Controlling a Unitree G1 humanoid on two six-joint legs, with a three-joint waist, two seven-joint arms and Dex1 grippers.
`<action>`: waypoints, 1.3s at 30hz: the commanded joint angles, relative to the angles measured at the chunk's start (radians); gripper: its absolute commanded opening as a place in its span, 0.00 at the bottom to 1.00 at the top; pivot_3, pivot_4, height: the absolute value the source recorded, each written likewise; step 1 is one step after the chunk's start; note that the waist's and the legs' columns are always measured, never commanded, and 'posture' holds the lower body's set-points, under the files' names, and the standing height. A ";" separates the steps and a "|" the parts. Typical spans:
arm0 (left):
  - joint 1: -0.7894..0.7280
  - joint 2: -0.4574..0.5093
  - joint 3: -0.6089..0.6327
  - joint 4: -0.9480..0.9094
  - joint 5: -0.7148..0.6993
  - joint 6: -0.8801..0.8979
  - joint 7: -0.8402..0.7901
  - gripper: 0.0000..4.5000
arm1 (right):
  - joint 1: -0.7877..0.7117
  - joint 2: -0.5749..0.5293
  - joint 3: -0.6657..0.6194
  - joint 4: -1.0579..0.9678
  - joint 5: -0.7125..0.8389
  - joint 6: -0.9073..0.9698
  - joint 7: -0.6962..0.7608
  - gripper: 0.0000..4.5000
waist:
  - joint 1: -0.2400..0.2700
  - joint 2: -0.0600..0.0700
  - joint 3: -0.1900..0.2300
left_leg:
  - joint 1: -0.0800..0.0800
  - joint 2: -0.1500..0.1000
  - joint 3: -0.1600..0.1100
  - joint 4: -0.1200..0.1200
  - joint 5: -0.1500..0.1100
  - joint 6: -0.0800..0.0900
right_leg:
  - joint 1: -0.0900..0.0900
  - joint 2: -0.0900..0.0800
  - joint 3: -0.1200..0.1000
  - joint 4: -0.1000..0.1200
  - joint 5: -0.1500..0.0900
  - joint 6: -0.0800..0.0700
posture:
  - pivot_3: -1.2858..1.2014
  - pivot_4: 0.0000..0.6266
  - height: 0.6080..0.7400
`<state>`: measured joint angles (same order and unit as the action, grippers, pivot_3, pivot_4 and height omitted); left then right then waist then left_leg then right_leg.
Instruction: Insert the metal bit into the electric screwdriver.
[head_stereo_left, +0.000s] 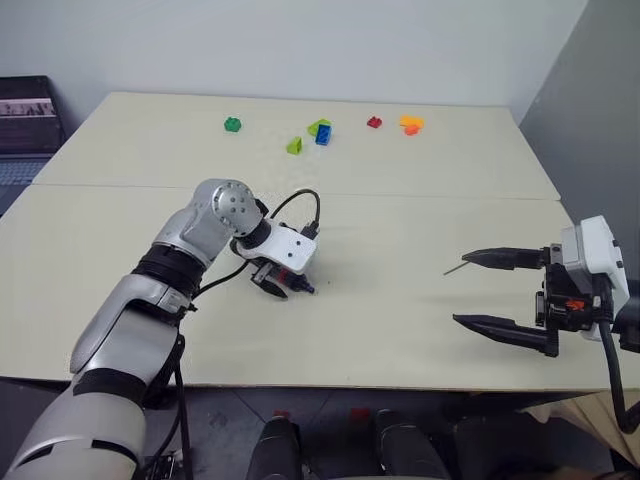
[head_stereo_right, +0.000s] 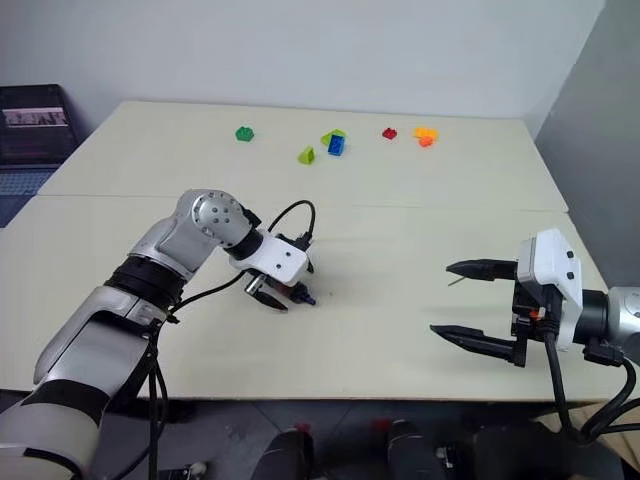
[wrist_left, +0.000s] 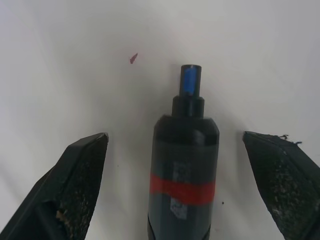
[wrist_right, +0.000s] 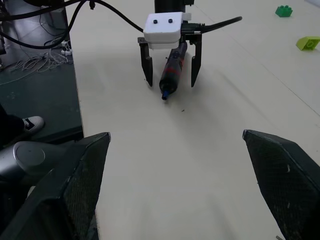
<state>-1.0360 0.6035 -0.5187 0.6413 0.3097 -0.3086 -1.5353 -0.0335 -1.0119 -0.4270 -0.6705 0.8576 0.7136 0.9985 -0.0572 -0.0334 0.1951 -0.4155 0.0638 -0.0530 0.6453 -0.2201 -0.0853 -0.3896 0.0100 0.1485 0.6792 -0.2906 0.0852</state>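
While the left claw (wrist_right: 171, 70) straddles the screwdriver (wrist_left: 184, 170) lying mid-table with fingers wide — lined up to close on its body — the right claw (head_stereo_left: 500, 292) waits wide open at the near right, the bit (head_stereo_left: 455, 268) beside its upper fingertip.

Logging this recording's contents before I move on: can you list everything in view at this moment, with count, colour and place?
electric screwdriver: one, black with a red band, lying on the near table between the left gripper's open fingers.
metal bit: one, thin dark rod, at the tip of the right gripper's upper finger; whether held is unclear.
toy bricks: about six, green, lime, blue, red, orange, along the far table.
tables: two, cream, pushed together.
shoe: one, black and white, on the floor.
left gripper: open, straddling the screwdriver.
right gripper: open, above the near table's right side.
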 joint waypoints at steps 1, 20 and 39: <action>-0.032 -0.005 -0.003 0.000 0.018 0.009 0.005 1.00 | -0.002 -0.011 -0.018 -0.025 0.020 -0.001 -0.008 0.99 | 0.000 0.000 0.000 | 0.000 0.000 0.000 0.000 0.000 0.000 | 0.000 0.000 0.000 0.000 0.000 0.000 | 0.52 0.24 1.00; -0.019 -0.026 -0.028 -0.019 0.038 -0.002 -0.035 0.58 | -0.014 -0.022 -0.007 -0.014 0.021 -0.007 -0.006 1.00 | 0.000 0.000 0.000 | 0.000 0.000 0.000 0.000 0.000 0.000 | 0.000 0.000 0.000 0.000 0.000 0.000 | 0.52 0.24 1.00; -0.023 -0.029 0.037 -0.061 -0.033 0.017 -0.025 0.36 | -0.046 -0.029 0.007 0.002 0.016 -0.013 0.002 1.00 | 0.000 0.000 0.000 | 0.000 0.000 0.000 0.000 0.000 0.000 | 0.000 0.000 0.000 0.000 0.000 0.000 | 0.52 0.24 1.00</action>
<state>-1.0205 0.5997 -0.5415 0.5966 0.3442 -0.3271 -1.5766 -0.0619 -1.0261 -0.4044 -0.6615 0.8651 0.7108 1.0006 -0.0569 -0.0335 0.1952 -0.4155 0.0638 -0.0532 0.6454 -0.2201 -0.0853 -0.3895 0.0102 0.1485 0.6793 -0.2906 0.0853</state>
